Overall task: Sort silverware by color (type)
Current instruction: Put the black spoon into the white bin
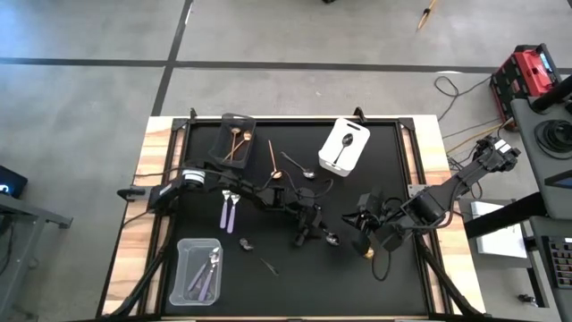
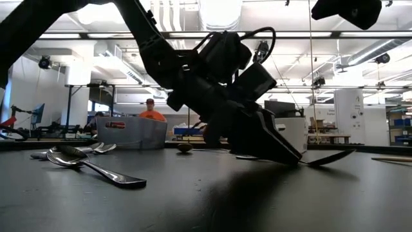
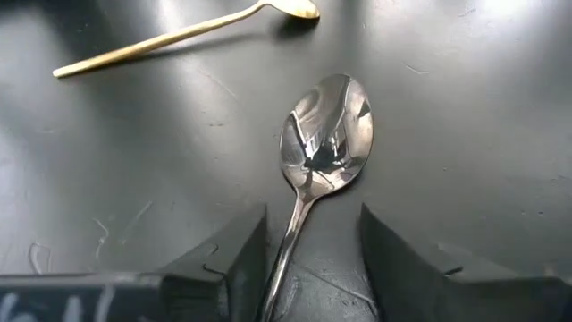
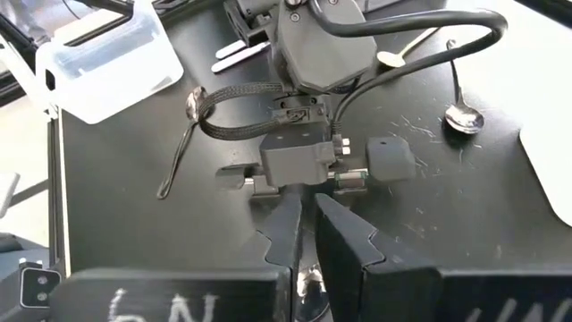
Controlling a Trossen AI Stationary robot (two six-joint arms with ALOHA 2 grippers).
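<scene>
Lower centre of the high view, the left hand (image 1: 308, 231) stands part-open astride the thin handle of a slim, stiff, slippery dark mirror-polished metal spoon (image 3: 323, 143) lying flat on the black worktop (image 1: 393, 161), best pinched mid-handle.

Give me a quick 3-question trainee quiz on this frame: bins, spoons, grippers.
1. True or false: the left gripper has its fingers on either side of a dark shiny spoon lying on the mat.
2. Which bin holds the lilac-handled spoons? A) clear bin B) white bin C) dark bin
3. Fill in: the right gripper is ____, fingers pressed together, near the mat's right side.

Key
1. True. The handle runs between the open fingers.
2. A. The clear bin holds them; the white bin has a dark spoon, the dark bin gold ones.
3. Shut.
</scene>
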